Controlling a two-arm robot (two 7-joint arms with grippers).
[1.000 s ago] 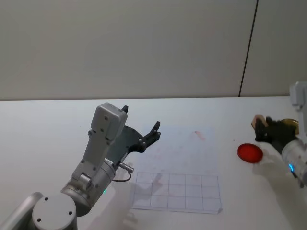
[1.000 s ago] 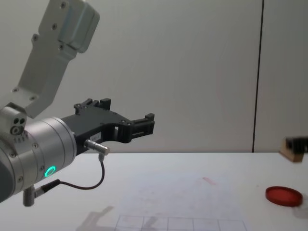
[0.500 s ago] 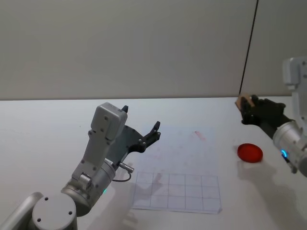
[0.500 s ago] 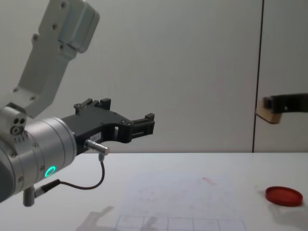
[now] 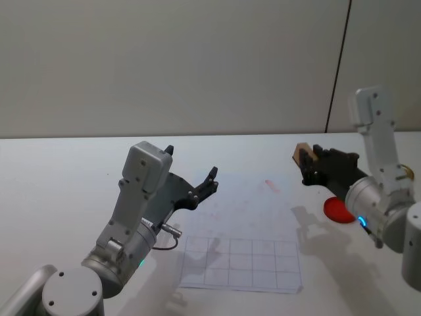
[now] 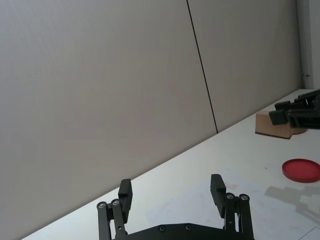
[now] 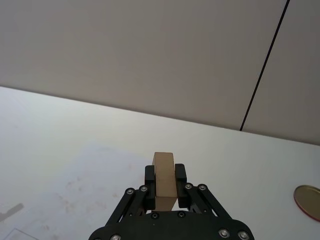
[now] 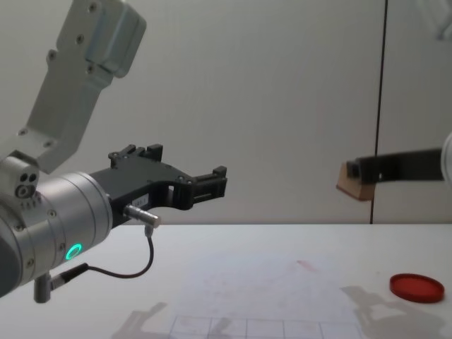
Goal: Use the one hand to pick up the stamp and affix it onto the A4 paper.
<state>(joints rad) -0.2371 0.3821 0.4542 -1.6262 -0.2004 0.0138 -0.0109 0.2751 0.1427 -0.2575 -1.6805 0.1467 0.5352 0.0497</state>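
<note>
My right gripper [image 5: 306, 164] is shut on the stamp [image 5: 302, 153], a light-tan wooden block, and holds it in the air just past the right edge of the A4 paper [image 5: 247, 227]. The stamp [image 7: 164, 181] sits between the black fingers [image 7: 180, 176] in the right wrist view, and hangs well above the table in the chest view [image 8: 353, 183]. The white sheet, with a grey grid along its near edge and faint reddish marks, lies flat in the middle of the table. My left gripper [image 5: 191, 173] stands open above the sheet's left side, holding nothing.
A flat round red disc [image 5: 337, 209] lies on the white table [image 5: 59, 171] to the right of the paper, under my right forearm. A looped black cable with a metal plug [image 8: 143, 216] hangs from my left wrist. A grey wall rises behind the table.
My right gripper has carried the stamp up off the table near the red disc and leftward, toward the paper's right edge. The left arm has stayed still.
</note>
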